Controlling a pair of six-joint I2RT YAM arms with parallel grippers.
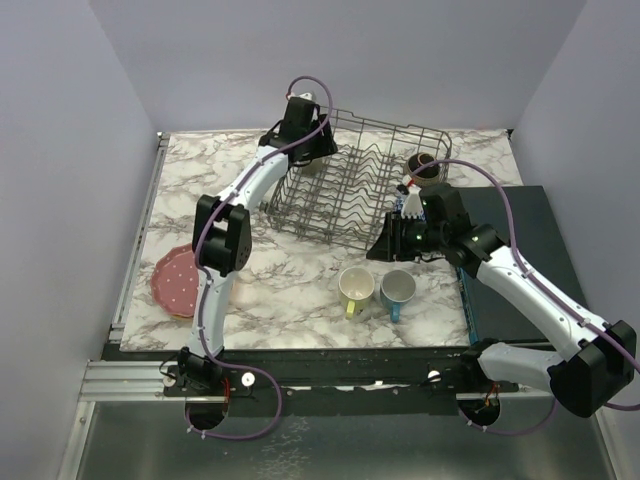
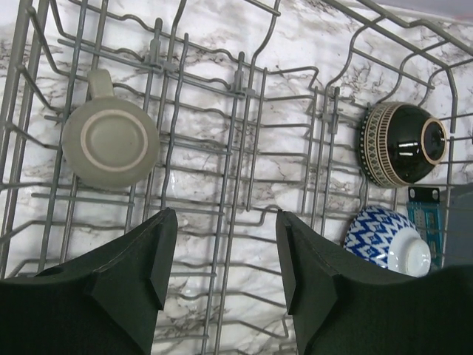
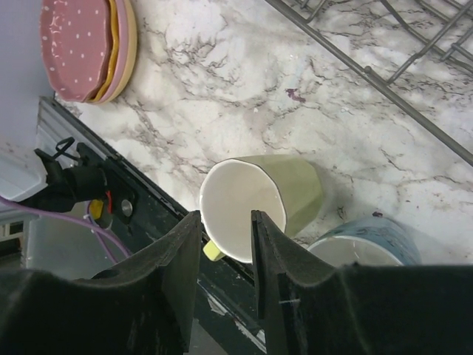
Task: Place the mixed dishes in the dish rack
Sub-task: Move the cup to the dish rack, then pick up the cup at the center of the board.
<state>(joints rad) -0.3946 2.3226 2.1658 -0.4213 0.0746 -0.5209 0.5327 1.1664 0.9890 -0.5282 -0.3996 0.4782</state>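
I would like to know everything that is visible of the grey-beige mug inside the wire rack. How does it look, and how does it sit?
The small grey-beige mug, ceramic by its look, sits upside down in the grey metal wire dish rack. Its round base faces the left wrist camera and shows a paler ring around a flat centre. Its loop handle points toward the top of that view. It rests on the rack's wires between tines, and no other dish touches it. The left tool is open above it, apart from it.

No lettering, number or brand can be read in any view. In the left wrist view, at about four o'clock, a small teal board (image 2: 424, 216) just beside the blue-white patterned bowl (image 2: 384, 238) bears tiny pale marks, too small to make out.
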